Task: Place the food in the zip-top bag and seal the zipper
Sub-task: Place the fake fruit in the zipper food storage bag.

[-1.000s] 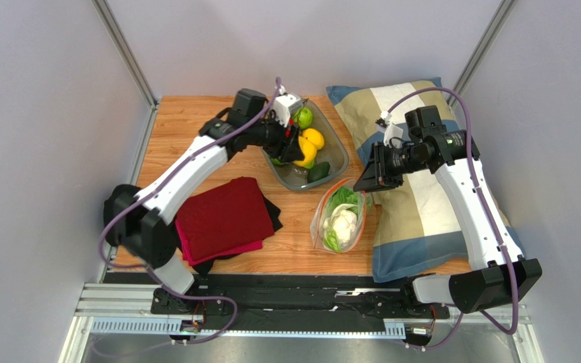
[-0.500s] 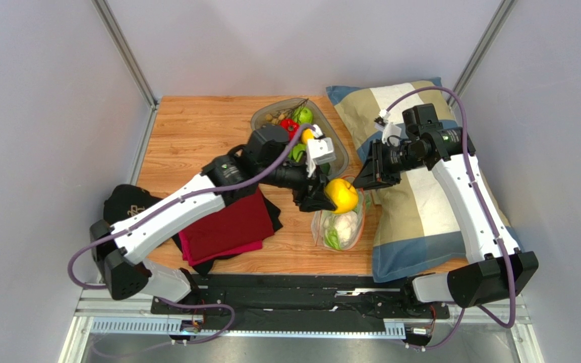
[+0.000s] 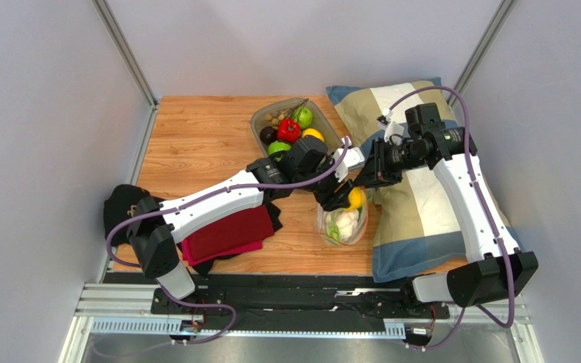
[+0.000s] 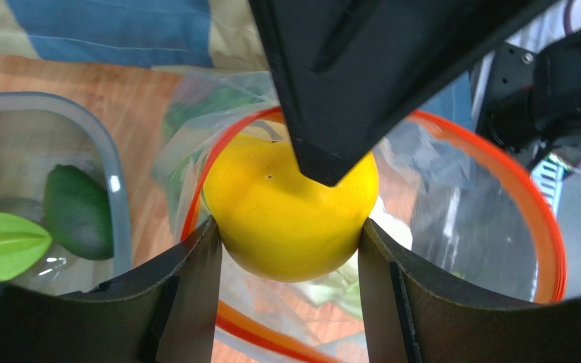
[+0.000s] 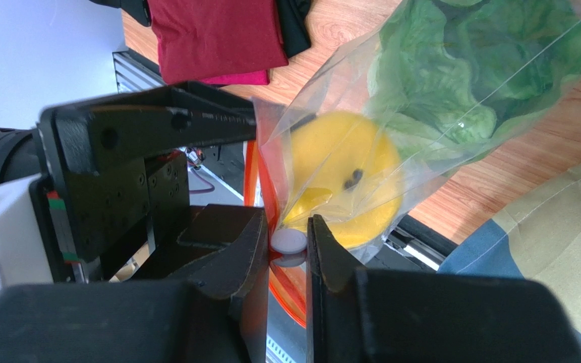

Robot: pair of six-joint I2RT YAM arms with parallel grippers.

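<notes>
- Lowered since half a second ago, the left gripper (image 4: 286, 253) is clamping the fruit (image 4: 271, 204) inside the zipper (image 4: 547, 234) ring.
- Right gripper (image 5: 292, 243) is pinching the bag (image 3: 340, 227) rim shut-tight, far right.
- Tray (image 4: 115, 197) edge is crowding the mouth's far left.

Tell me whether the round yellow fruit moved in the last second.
Yes. The round yellow fruit has left the grey oval tray, moving right and down in the top view, into the mouth of the clear plastic bag.
</notes>
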